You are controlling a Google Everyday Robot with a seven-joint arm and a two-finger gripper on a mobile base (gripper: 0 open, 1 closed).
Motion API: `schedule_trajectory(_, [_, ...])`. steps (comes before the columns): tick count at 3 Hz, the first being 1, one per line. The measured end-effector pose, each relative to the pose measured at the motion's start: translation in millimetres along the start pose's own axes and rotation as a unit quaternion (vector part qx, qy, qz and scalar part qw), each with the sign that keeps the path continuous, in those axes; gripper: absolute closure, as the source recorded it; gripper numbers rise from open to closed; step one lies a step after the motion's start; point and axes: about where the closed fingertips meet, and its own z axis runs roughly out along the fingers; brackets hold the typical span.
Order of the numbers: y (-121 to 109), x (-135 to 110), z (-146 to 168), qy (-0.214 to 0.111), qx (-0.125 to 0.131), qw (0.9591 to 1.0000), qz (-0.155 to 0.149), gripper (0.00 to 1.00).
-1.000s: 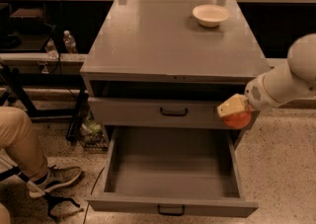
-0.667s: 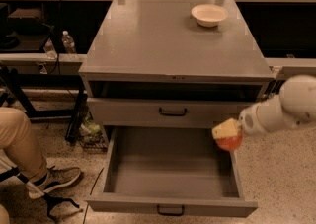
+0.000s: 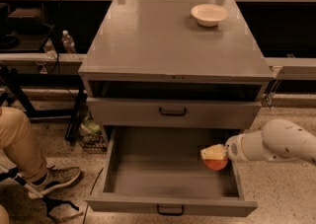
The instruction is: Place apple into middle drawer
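The middle drawer (image 3: 163,188) is pulled wide open, a deep grey tray with a small black handle on its front. My gripper (image 3: 214,155) reaches in from the right on a white arm and is shut on the reddish-orange apple (image 3: 216,163). It holds the apple inside the drawer's right side, just above the tray floor. The pale fingers (image 3: 212,152) cover the apple's top. The closed handled drawer front (image 3: 173,113) is directly above.
A shallow white bowl (image 3: 209,14) sits on the cabinet top at the back right. A seated person's leg and shoe (image 3: 29,164) are at the left. Water bottles (image 3: 68,42) stand on a shelf at the left. Speckled floor lies to the right.
My gripper has moved down and to the left with the apple, from beside the upper drawer front down into the open middle drawer.
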Motion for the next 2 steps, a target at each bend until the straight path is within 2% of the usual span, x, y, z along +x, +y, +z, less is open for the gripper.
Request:
schedule_trajectory(1, [-2,10,40,0.01,-0.001,0.9999,-0.005,0.89])
schedule_trajectory(2, [-1,18,74,0.027,0.0,0.9996,-0.01,0.74])
